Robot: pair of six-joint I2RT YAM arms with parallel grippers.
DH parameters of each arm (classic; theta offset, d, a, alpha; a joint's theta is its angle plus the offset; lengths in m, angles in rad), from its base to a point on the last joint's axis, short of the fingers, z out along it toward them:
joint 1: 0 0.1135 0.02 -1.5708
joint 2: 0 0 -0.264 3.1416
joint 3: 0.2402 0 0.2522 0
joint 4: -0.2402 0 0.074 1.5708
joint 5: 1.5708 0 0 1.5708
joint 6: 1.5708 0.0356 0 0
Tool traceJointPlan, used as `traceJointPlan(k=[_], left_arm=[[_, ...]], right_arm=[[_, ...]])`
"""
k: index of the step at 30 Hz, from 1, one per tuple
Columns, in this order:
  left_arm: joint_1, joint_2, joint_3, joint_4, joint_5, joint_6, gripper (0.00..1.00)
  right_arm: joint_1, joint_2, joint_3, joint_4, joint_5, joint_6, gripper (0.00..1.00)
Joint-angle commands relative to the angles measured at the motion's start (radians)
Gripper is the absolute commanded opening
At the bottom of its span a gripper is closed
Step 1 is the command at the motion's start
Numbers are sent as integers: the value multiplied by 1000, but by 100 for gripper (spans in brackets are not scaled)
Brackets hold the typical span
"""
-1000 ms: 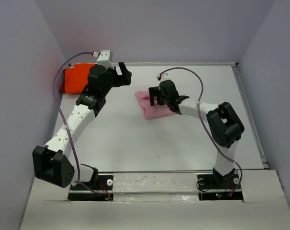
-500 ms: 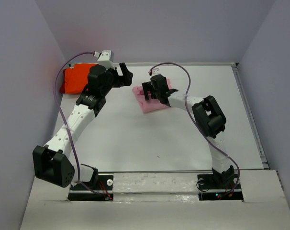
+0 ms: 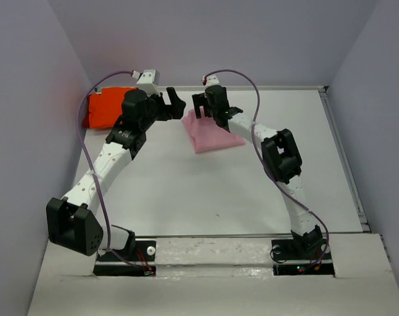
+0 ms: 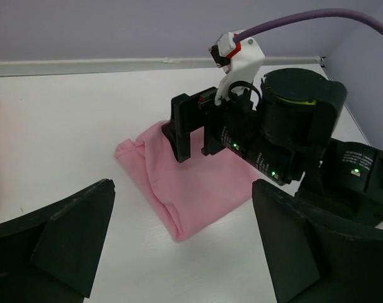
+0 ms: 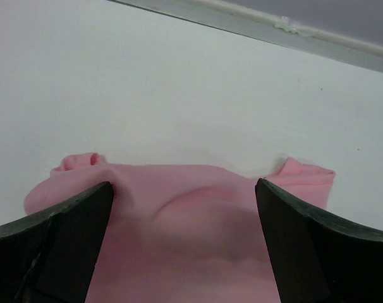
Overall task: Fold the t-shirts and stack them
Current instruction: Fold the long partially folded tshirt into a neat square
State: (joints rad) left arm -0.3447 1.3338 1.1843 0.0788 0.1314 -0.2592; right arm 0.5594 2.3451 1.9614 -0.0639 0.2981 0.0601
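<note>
"Between the right fingers, what is found?" asks the inspector.

"The pink t-shirt, folded into a flat pad on the white worktop. Its far edge runs from one finger across to the other, with a small rolled corner near each tip."

"State of those fingers?"

"Spread wide, one on either side of the cloth, slanting over it, more level than down. Nothing is clamped. The tip on the left of the wrist view appears to sit against a fold of the pink cloth. Whether the other tip touches, I cannot tell."

"And the left fingers?"

"Also spread wide, holding nothing and touching nothing, hanging above the worktop. They face the pink t-shirt, which lies ahead of them and apart, with the right fingers standing at its far side."

"The second garment?"

"The orange t-shirt lies in a compact block behind the left fingers, by the left wall, well apart from the pink one. Only a sliver of it shows at the left edge of the left wrist view."

"Stacked?"

"No. The two garments lie separately on the worktop, the pink one under the right fingers, the orange one out of reach of either pair."
</note>
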Motion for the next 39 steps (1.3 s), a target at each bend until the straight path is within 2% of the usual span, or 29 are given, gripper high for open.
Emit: traceJointPlan(k=[1, 5, 15, 18, 29, 34, 39], left_arm=[[6, -4, -8, 52, 40, 5, 99], [6, -4, -9, 56, 53, 8, 99], [6, -7, -17, 68, 77, 6, 99], [6, -7, -18, 73, 82, 6, 99], [6, -12, -20, 76, 76, 6, 99], [9, -18, -18, 75, 85, 2, 99], [12, -19, -22, 78, 83, 2, 99]], right_arm=[[-18, 100, 86, -68, -47, 18, 100], [-18, 163, 180, -102, -53, 12, 100], [-27, 120, 186, -94, -71, -23, 100], [-27, 70, 142, -83, -70, -39, 100], [-27, -268, -93, -76, -120, -49, 100], [-27, -336, -280, -80, -198, 0, 100], [-27, -308, -392, -38, -290, 101, 99]])
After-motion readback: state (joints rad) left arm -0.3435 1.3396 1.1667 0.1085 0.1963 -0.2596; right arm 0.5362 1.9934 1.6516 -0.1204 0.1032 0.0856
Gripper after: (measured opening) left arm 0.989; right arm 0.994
